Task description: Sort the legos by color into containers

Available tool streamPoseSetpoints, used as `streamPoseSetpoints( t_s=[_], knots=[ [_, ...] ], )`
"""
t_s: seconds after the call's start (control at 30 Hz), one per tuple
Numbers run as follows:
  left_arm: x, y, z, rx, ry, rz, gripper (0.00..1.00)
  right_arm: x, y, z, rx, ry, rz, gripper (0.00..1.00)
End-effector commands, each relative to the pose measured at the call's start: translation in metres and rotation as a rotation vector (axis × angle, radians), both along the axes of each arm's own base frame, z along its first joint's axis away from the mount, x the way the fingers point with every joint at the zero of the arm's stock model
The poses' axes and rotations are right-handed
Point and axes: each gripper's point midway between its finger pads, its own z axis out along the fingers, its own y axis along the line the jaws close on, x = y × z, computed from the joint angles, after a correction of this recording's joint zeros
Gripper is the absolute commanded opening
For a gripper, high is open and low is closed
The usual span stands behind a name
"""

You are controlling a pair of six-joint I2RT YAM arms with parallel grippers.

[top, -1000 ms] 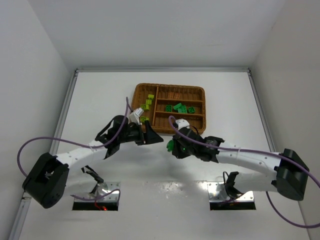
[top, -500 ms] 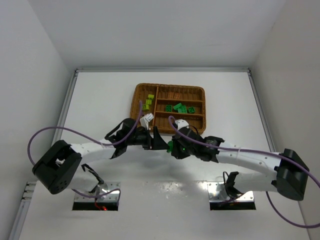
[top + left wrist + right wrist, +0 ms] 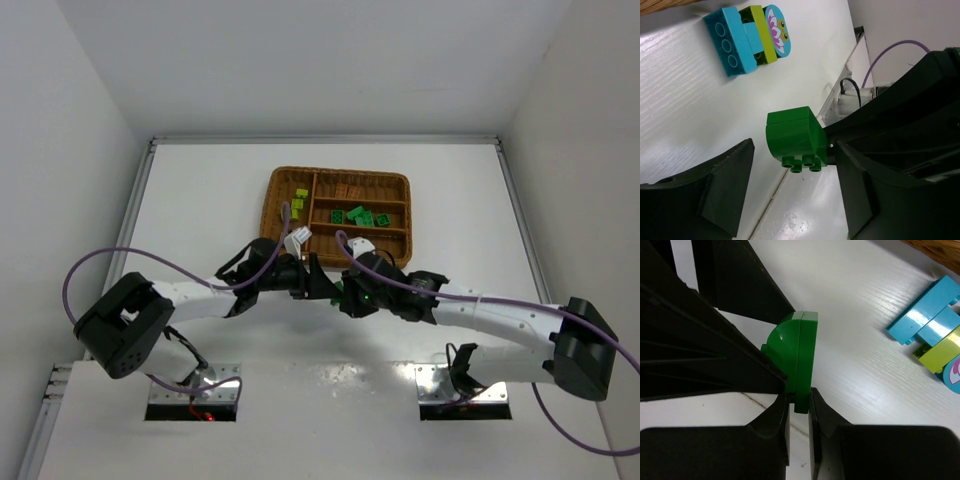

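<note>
Item: green brick (image 3: 799, 352), dome-backed with a seam down its middle, held above the table just off the tray (image 3: 340, 172) at its 6 o'clock. Holder: right gripper (image 3: 797, 396), jaws pinched tight on the brick's lower edge, leaving the studded end and both broad faces free. Counterpart: left gripper (image 3: 794, 150), jaws about half spread, one finger on each side of the brick with a clear gap showing on at least one side; it grips nothing. Step, as judged: a pass of the brick from right to left, or a two-handed hold on it. To do it well, the left jaws should meet the free faces squarely, clear of the right fingertips, and be firmly seated before the right lets go; a skewed pinch on the dome would likely squirt the brick out. Poses: the left arm runs low from its base at 7 o'clock toward table centre, wrist rolled, jaws pointing to 3 o'clock. The right arm sweeps in from 4 o'clock with jaws pointing to 9 o'clock, so the two grippers meet nose to nose. Nearby: a cluster (image 3: 747, 37) of joined cyan, lime and flower-printed pieces on the table at the brick's 11 o'clock in the left wrist view. Tray contents: lime bricks (image 3: 298, 200) in the wide section, green ones (image 3: 356, 215) in a narrow middle section.
</note>
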Motion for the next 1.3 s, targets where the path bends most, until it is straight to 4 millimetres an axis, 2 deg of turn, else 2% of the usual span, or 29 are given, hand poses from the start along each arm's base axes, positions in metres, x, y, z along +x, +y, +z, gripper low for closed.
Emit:
streamPoseSetpoints(
  t_s=[0.0, 0.07, 0.3, 0.6, 0.63, 0.67, 0.7, 0.77, 0.8, 0.9, 1.23, 1.27],
  knots=[
    [0.001, -0.005, 0.012, -0.043, -0.047, -0.004, 0.69, 0.005, 0.015, 0.019, 0.049, -0.023, 0.018, 0.0],
    [0.003, -0.005, 0.012, -0.042, -0.041, 0.009, 0.67, 0.005, 0.016, 0.019, 0.049, -0.023, 0.018, 0.0],
    [0.003, -0.007, 0.012, -0.044, -0.037, 0.0, 0.53, 0.005, 0.016, 0.019, 0.049, -0.023, 0.018, 0.0],
    [0.004, -0.01, 0.018, -0.065, -0.022, 0.0, 0.2, 0.007, 0.011, 0.023, 0.042, -0.043, 0.011, 0.0],
    [0.006, -0.007, 0.016, -0.059, -0.015, 0.009, 0.15, 0.007, 0.009, 0.022, 0.031, -0.044, 0.005, 0.0],
    [0.005, -0.007, 0.014, -0.051, 0.006, 0.012, 0.06, 0.01, 0.008, 0.024, 0.038, -0.049, -0.004, 0.0],
    [0.01, -0.005, 0.016, -0.051, 0.005, 0.024, 0.01, 0.013, 0.003, 0.023, 0.017, -0.06, -0.023, 0.0],
    [0.01, -0.002, 0.013, -0.042, 0.023, 0.026, 0.0, 0.012, -0.002, 0.021, 0.006, -0.063, -0.031, 0.0],
    [0.011, -0.002, 0.013, -0.037, 0.029, 0.026, 0.0, 0.013, -0.001, 0.03, 0.038, -0.083, -0.032, 0.0],
    [0.014, 0.0, 0.011, -0.018, 0.025, 0.028, 0.0, 0.018, -0.001, 0.034, 0.063, -0.098, -0.056, 0.0],
    [0.017, 0.012, 0.011, 0.005, 0.018, 0.043, 0.0, 0.041, -0.018, 0.028, 0.022, -0.104, -0.17, 0.0],
    [0.016, 0.012, 0.01, 0.011, 0.027, 0.043, 0.0, 0.043, -0.015, 0.031, 0.04, -0.107, -0.177, 0.0]
  ],
)
